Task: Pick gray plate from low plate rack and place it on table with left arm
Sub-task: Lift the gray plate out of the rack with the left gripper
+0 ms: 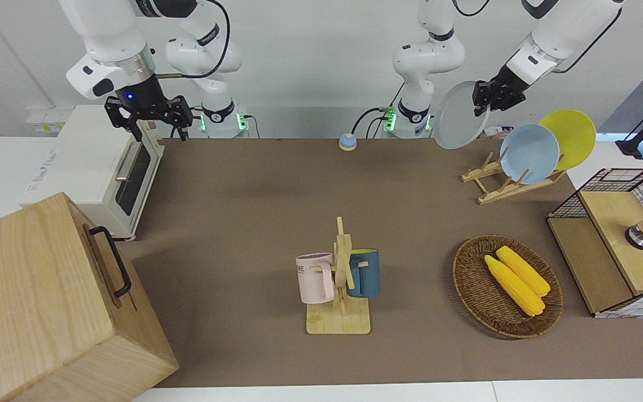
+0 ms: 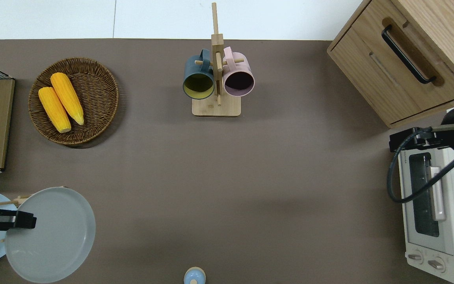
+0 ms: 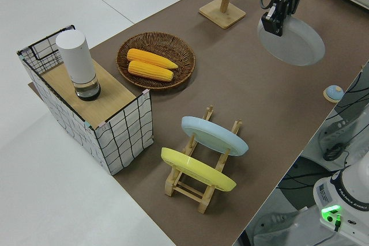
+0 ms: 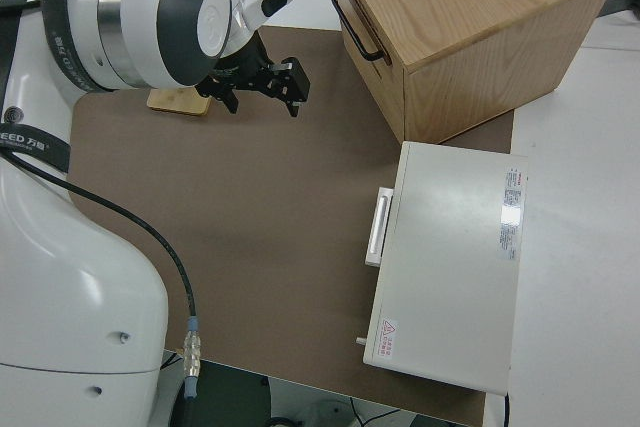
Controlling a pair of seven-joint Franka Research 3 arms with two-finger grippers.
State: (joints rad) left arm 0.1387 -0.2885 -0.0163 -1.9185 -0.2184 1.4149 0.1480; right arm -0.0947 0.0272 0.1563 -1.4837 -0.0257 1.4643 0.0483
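The gray plate hangs tilted in the air, and my left gripper is shut on its rim. In the overhead view the gray plate is over the table, just beside the low plate rack, with the left gripper at its edge. The left side view shows the gray plate off the low plate rack, held by the left gripper. The low plate rack holds a light-blue plate and a yellow plate. My right gripper is parked and open.
A wicker basket with two corn cobs lies farther from the robots than the rack. A mug tree with two mugs stands mid-table. A wire-sided box, a toaster oven, a wooden cabinet and a small bell stand around the edges.
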